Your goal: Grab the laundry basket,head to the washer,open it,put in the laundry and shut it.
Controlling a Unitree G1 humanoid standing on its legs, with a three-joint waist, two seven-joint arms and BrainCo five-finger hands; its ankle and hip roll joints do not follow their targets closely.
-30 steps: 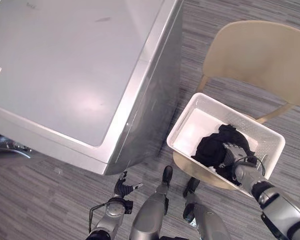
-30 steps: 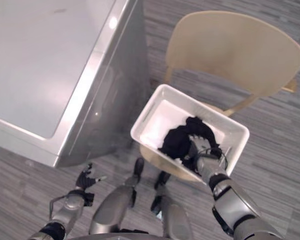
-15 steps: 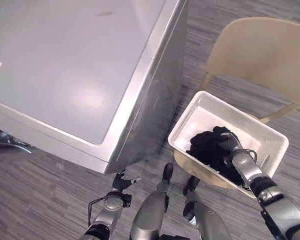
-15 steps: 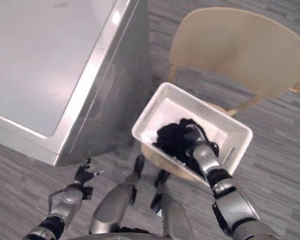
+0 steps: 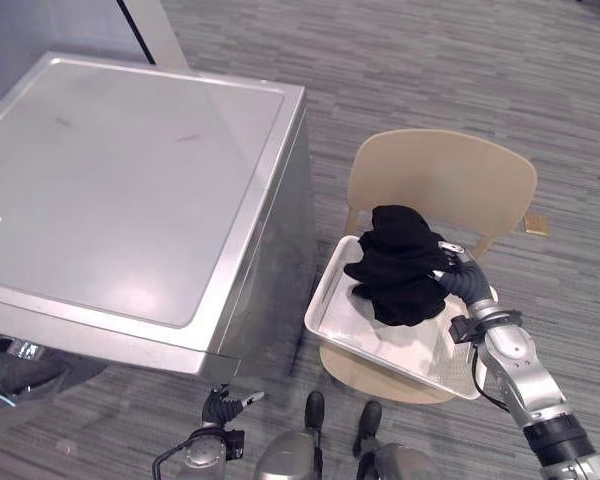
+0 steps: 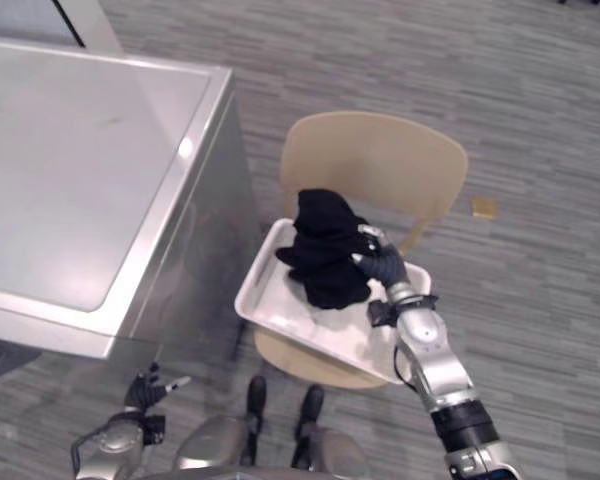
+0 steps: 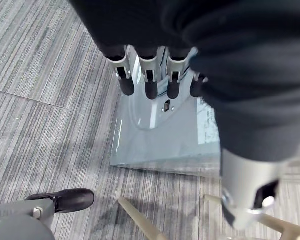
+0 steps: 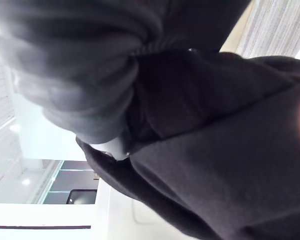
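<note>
A white laundry basket (image 5: 378, 341) rests on the seat of a beige chair (image 5: 440, 180). My right hand (image 5: 459, 281) is shut on a bundle of black laundry (image 5: 400, 265) and holds it above the basket's far end, clear of the bottom. The right wrist view has the black cloth (image 8: 215, 150) pressed close against the hand. The silver washer (image 5: 130, 190) stands to the left of the chair, seen from above. My left hand (image 5: 220, 407) hangs low near the washer's front corner, fingers (image 7: 150, 80) straight and holding nothing.
The washer's right side stands a short gap from the basket and chair. A dark rounded part (image 5: 15, 372) juts out at the washer's lower left front. A small tan piece (image 5: 536, 225) lies on the grey striped floor to the right of the chair.
The camera has risen and pulled back. My right hand has closed on the black laundry and lifted it up from the basket's bottom. The left hand stays low.
</note>
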